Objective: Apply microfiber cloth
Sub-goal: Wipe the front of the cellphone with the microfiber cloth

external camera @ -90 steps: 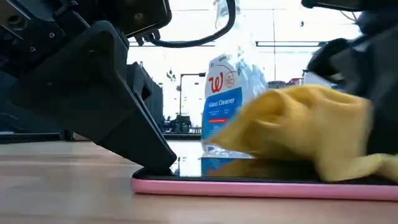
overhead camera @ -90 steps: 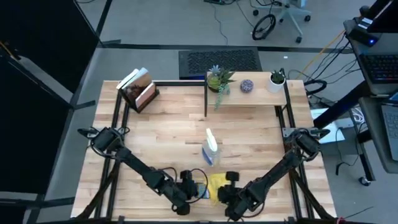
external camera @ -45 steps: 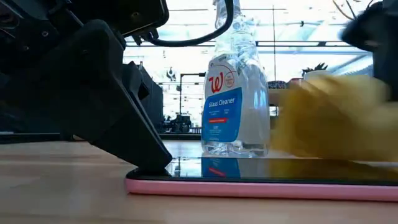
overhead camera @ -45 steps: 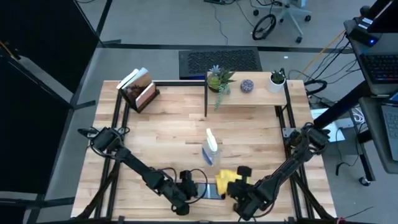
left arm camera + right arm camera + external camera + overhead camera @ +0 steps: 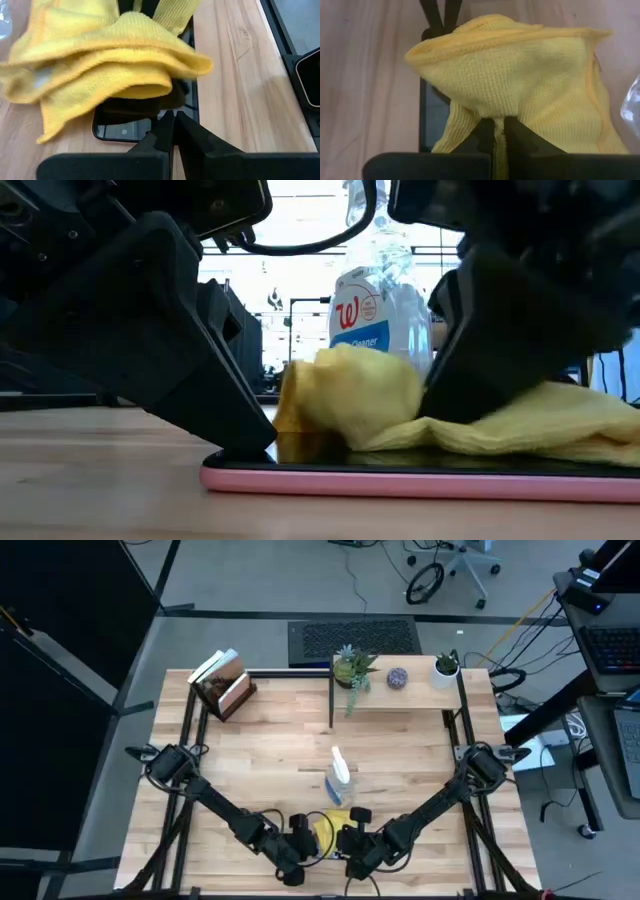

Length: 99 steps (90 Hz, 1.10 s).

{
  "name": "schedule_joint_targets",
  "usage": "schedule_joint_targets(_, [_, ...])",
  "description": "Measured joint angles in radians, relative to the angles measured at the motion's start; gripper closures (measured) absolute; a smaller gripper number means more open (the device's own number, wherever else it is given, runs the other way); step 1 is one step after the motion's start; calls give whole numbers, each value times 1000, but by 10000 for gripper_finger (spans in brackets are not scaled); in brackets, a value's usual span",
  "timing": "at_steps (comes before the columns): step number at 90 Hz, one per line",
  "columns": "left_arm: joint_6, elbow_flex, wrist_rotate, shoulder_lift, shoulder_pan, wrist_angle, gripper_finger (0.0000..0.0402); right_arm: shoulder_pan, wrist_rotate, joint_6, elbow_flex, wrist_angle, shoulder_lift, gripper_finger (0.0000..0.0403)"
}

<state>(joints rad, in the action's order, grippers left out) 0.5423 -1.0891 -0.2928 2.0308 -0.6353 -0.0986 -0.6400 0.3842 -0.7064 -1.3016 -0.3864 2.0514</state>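
The bright yellow microfiber cloth (image 5: 350, 405) lies bunched on the dark screen of a pink-cased phone (image 5: 420, 482), which rests flat on the table near its front edge. My right gripper (image 5: 499, 125) is shut on the cloth and sits over the phone's middle (image 5: 347, 840). My left gripper (image 5: 172, 122) is shut, its tips on the phone's left end (image 5: 305, 838). The cloth's heaped folds (image 5: 110, 65) almost reach the left fingers. In the high view the cloth (image 5: 326, 828) hides most of the phone. My left gripper presses its shut fingertips (image 5: 250, 442) down on the phone's left end (image 5: 150, 127), slanting down from the table's left. The phone lies flat on the table. My right gripper pinches a fold of the cloth (image 5: 497, 112) between its two fingers, slanting down from the table's right. The cloth bunches ahead of the fingers and drags on the phone's screen, slack.
A clear spray bottle with a blue label (image 5: 380, 320) stands just behind the phone (image 5: 340, 780). Books (image 5: 222, 680), a small plant (image 5: 350, 668) and small pots (image 5: 445, 668) line the far edge. The dark frame rails (image 5: 330, 700) run along the table.
My right gripper, shut on the cloth, swept toward the table's right edge, then back left across the phone toward my left gripper. The cloth has been dragged along the screen and now bunches up near the phone's left end.
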Motion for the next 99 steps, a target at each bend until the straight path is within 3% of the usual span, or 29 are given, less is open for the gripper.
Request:
schedule_joint_targets(29, [0,-1,-3,0,0,2,396,-128,-78,-157,3,-317,-10,401])
schedule_joint_targets(45, [0,0,-5,0,-1,1,396,-158,-69,-217,7,-327,-50,392])
schedule_joint_targets(55, [0,1,-8,0,-1,-4,396,-153,26,-191,10,-205,-80,392])
schedule_joint_targets(67, [0,1,-8,0,-1,-7,396,-116,144,-32,7,59,-76,391])
schedule_joint_targets(80, [0,1,-9,0,-1,-9,396,-56,120,91,7,293,-19,391])
schedule_joint_targets(99, [-3,1,-10,0,-1,-17,396,8,94,106,7,425,86,391])
